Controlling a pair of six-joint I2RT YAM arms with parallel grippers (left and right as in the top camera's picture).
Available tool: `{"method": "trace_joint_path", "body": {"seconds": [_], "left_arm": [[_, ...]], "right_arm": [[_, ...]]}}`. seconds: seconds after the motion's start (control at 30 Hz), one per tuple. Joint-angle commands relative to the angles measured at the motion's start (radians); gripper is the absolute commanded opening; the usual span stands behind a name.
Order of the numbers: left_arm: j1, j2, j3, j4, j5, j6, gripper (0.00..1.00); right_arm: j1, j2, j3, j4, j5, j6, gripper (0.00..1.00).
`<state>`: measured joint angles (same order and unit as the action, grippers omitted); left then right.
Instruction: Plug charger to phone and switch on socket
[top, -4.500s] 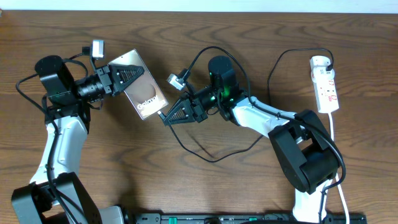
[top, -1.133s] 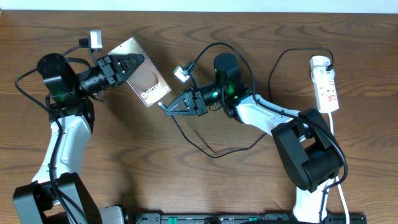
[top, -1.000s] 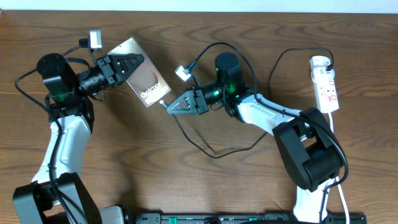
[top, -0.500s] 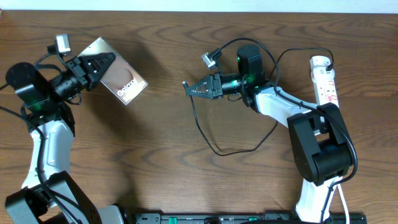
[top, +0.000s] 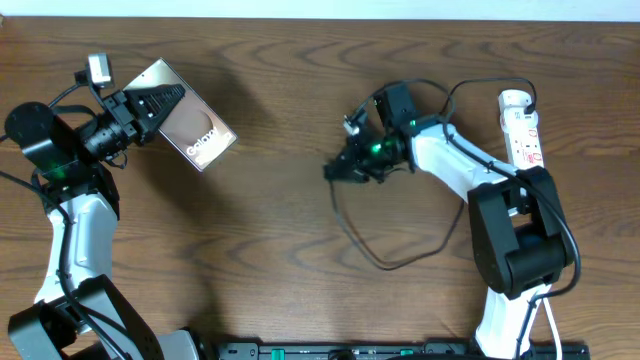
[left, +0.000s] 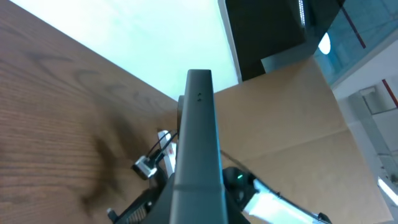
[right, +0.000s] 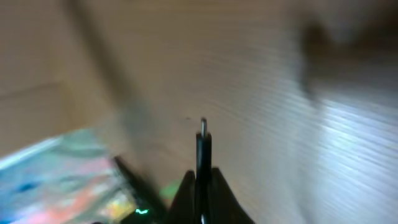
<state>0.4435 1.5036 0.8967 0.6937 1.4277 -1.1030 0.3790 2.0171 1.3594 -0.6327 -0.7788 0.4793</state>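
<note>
My left gripper (top: 170, 98) is shut on the phone (top: 196, 130), holding it tilted above the table at the far left, its "Galaxy" face up. In the left wrist view the phone (left: 196, 155) shows edge-on, running straight out from the jaws. My right gripper (top: 334, 172) is shut on the charger (top: 385, 262) near its connector end, right of centre and well apart from the phone. In the blurred right wrist view the connector tip (right: 203, 127) sticks out beyond the closed jaws. The cable loops over the table and runs up to the top end of the socket (top: 523, 140).
The socket's white cord (top: 540, 215) runs down the right edge behind the right arm (top: 505, 240). The left arm (top: 70, 230) stands along the left edge. Bare wood lies between the two grippers.
A second ago phone and connector tip were close together near centre. Both arms have pulled apart since; in the last half second the right gripper swung down and right with the charger.
</note>
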Motion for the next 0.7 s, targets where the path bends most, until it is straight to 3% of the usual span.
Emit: {"method": "trace_joint_path", "body": {"seconds": [0.0, 0.07, 0.33, 0.67], "left_arm": [[0.004, -0.006, 0.024, 0.012, 0.023, -0.009, 0.07], [0.004, -0.006, 0.024, 0.012, 0.024, -0.009, 0.07], [0.004, -0.006, 0.024, 0.012, 0.023, -0.005, 0.08], [0.004, -0.006, 0.024, 0.012, 0.044, -0.005, 0.08]], "right_arm": [[-0.001, -0.081, 0.137, -0.171, 0.395, -0.155, 0.01], [0.0, -0.082, 0.186, -0.308, 0.529, -0.155, 0.01], [0.011, -0.081, 0.181, -0.58, 0.713, -0.119, 0.01], [0.022, -0.08, 0.119, -0.634, 0.72, -0.089, 0.01]]}}
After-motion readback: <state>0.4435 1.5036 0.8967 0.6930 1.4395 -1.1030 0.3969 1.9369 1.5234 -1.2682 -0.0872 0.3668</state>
